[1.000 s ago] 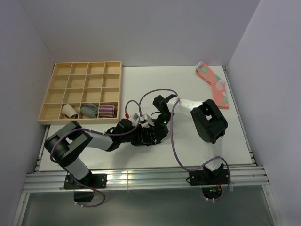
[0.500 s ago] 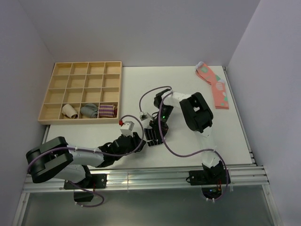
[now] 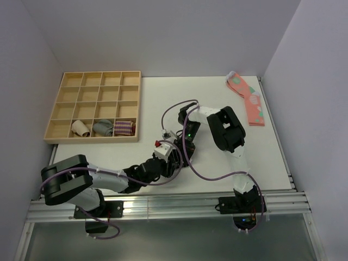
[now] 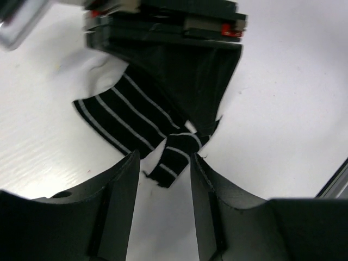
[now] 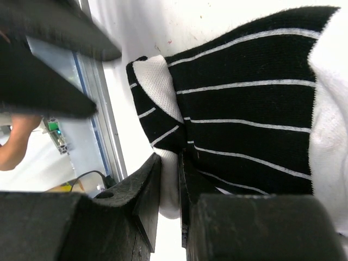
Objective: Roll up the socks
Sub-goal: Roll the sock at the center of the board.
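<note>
Socks [image 3: 178, 154] lie bunched at the frame's centre from above, both arms crowded over them. Left wrist view: left gripper [image 4: 163, 179] gapes around the striped tip, lower middle; closing late could miss it. Right wrist view: right gripper [image 5: 169, 168] pinches only white trim, bottom centre, which may slip free.

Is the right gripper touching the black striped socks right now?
Touching. The right wrist view shows the right gripper pinching white trim of the socks between its fingers.
</note>
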`<state>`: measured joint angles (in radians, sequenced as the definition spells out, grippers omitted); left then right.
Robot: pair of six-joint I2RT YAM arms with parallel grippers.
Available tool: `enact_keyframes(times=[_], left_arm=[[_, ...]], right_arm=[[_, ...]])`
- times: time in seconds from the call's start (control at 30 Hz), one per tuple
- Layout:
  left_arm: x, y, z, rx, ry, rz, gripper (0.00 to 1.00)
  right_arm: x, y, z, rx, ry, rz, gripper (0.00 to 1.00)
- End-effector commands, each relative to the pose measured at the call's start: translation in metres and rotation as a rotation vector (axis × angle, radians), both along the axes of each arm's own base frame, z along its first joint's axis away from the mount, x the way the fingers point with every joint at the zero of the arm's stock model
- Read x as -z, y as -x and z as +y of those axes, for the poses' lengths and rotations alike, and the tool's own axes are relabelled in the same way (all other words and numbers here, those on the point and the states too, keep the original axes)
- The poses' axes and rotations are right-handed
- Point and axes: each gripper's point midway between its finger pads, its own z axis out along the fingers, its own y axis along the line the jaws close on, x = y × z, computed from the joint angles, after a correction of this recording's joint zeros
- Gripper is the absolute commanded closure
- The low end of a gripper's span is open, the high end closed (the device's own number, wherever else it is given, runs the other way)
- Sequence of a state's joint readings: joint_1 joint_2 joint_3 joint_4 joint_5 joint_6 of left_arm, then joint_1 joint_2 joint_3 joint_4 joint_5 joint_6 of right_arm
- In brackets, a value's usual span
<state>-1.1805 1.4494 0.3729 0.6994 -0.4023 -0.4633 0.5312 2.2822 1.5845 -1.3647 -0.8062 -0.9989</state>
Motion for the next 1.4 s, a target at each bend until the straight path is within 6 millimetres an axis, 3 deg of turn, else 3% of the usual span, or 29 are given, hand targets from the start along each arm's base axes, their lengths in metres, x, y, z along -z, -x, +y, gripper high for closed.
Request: enact_keyframes(times=[0.0, 0.2, 0.97, 1.37], left_arm=[[-0.016, 0.002, -0.030, 0.116, -0.012, -0.065, 0.52], [0.005, 0.004, -0.044, 0.162, -0.108, -0.048, 0.52], [0.041, -0.009, -0.025, 0.068, -0.197, -0.006, 0.59], [0.062, -0.007, -0.018, 0.131, -0.113, 0.171, 0.84]], right_arm=[[0.006, -0.001, -0.016, -0.035, 0.088, 0.009, 0.81], [0.005, -0.001, -0.016, -0.036, 0.080, 0.005, 0.81], [0.008, 0.003, -0.018, -0.041, 0.074, 0.014, 0.82], [0.008, -0.002, -0.014, -0.015, 0.050, -0.011, 0.81]])
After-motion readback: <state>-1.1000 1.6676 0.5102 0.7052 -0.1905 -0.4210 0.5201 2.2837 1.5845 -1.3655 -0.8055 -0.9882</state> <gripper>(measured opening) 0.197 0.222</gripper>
